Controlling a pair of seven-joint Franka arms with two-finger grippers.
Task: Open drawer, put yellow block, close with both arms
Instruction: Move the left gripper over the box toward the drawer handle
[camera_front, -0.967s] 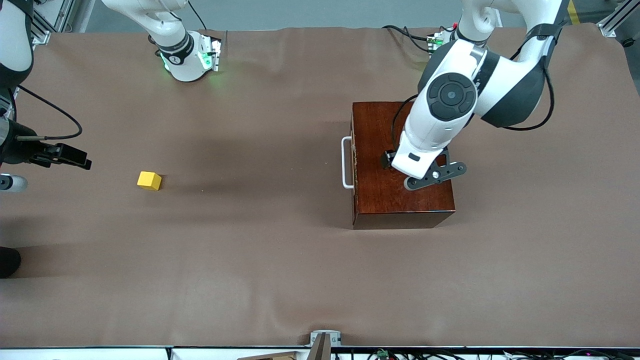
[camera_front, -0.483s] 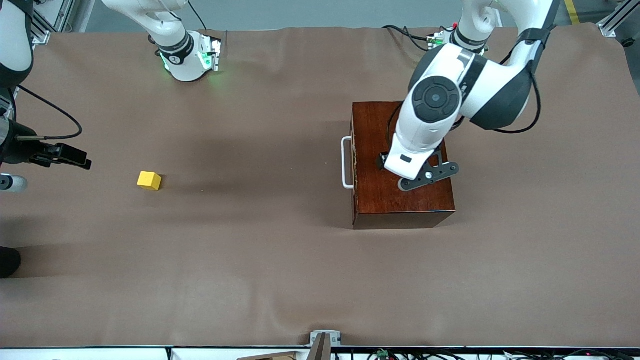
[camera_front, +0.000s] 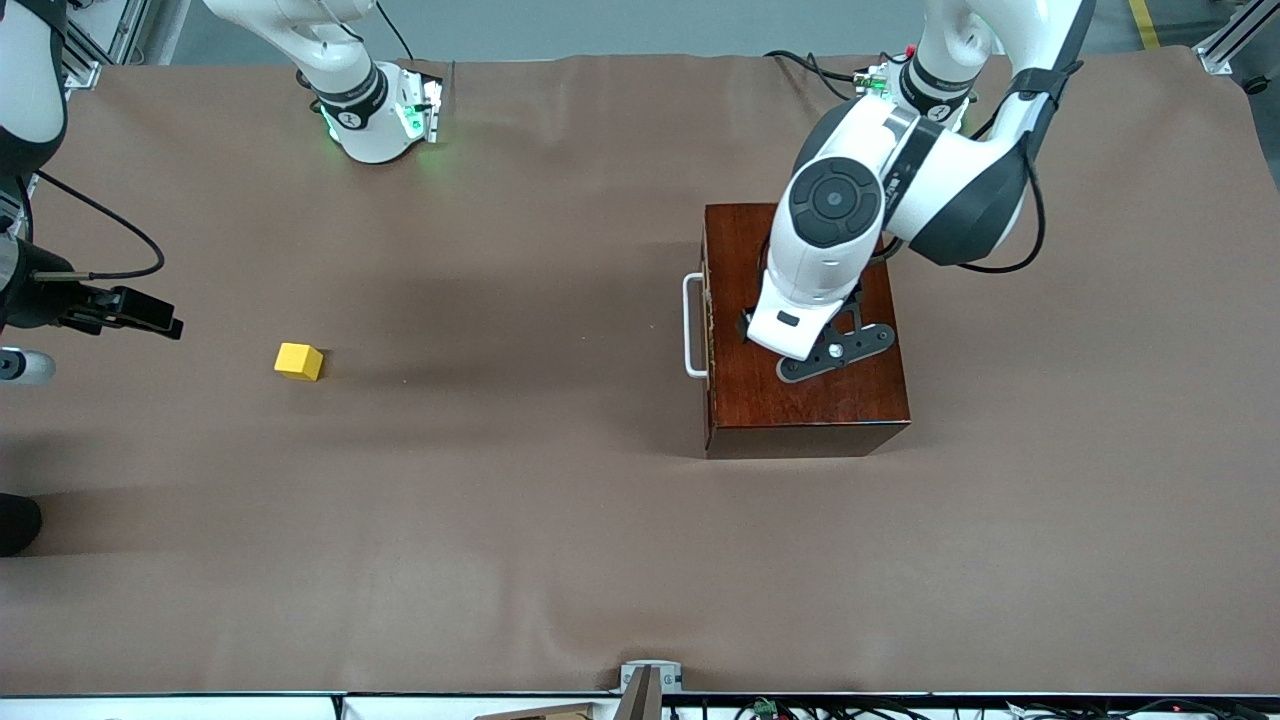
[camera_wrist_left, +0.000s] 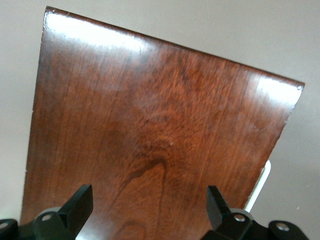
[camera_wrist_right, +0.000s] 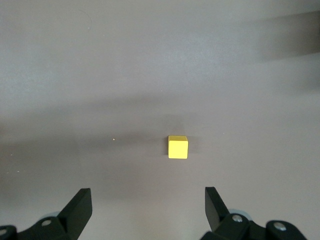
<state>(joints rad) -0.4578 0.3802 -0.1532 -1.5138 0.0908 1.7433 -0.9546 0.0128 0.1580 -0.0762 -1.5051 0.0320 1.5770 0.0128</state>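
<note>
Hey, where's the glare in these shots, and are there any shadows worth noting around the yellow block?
Left wrist view: bright glare along two corners of the wooden box top. Front view: soft dark bands of shadow cross the table; the yellow block is sharp. Right wrist view: faint shadow streaks beside the block, no glare.

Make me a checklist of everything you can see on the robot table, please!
Surface: brown table, slightly wrinkled.
Job's things: yellow block on the table toward the right arm's end; wooden box with drawer shut, white handle showing.
Clutter: nothing seen.
Hands: left hand open over the box top; right hand open above the table beside the block, waiting.
Cables: black cables on both arms.
Surroundings: green-lit base; metal frame at corners.
</note>
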